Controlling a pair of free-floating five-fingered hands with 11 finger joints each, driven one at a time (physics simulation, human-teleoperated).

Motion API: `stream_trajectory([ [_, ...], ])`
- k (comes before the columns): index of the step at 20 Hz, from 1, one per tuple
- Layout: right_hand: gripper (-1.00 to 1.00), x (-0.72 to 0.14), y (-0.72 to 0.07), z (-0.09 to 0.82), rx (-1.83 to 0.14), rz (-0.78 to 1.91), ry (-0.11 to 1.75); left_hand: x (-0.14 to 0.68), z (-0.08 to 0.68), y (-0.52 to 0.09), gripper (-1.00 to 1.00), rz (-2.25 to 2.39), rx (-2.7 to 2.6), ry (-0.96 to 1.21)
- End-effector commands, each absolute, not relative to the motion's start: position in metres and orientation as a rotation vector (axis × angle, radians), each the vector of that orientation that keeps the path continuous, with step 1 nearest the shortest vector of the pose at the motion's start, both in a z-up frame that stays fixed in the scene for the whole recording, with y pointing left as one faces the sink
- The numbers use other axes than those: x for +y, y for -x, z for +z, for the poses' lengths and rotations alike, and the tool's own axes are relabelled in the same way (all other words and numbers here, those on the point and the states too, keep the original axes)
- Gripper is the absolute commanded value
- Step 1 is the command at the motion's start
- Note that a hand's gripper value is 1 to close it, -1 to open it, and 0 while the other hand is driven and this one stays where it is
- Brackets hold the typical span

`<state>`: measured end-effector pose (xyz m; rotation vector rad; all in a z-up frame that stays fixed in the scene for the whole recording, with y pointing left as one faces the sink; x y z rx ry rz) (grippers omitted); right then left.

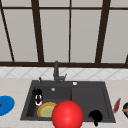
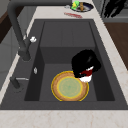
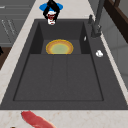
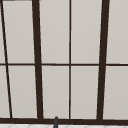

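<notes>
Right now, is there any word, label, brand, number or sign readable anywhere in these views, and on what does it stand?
None can be read.
The small white and red object held by the left hand shows a red patch, with no legible lettering.
The round yellow plate in the dark sink is unlettered.

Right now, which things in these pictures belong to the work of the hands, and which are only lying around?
In hand:
- left hand, fingers curled round a small red and white thing
- yellow plate in the basin below it

Lying about:
- right hand, idle at the sink's front edge
- red ball
- blue plate
- red strip
- faucet
</notes>
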<state>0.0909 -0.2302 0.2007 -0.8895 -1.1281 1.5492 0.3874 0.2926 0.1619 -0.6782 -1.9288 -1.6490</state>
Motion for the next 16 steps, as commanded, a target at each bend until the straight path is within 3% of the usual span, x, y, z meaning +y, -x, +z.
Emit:
stream_trajectory([
  [1, 0.0, -0.23, -0.091, 0.201, -1.128, 1.549, 0.89, 0.274, 0.131, -0.404, 1.0, -1.64, -1.961, 0.619],
  [16, 0.0, -0.23, -0.091, 0.201, -1.128, 1.549, 0.89, 0.217, 0.002, -0.488, 1.0, -1.648, -1.94, 0.659],
])
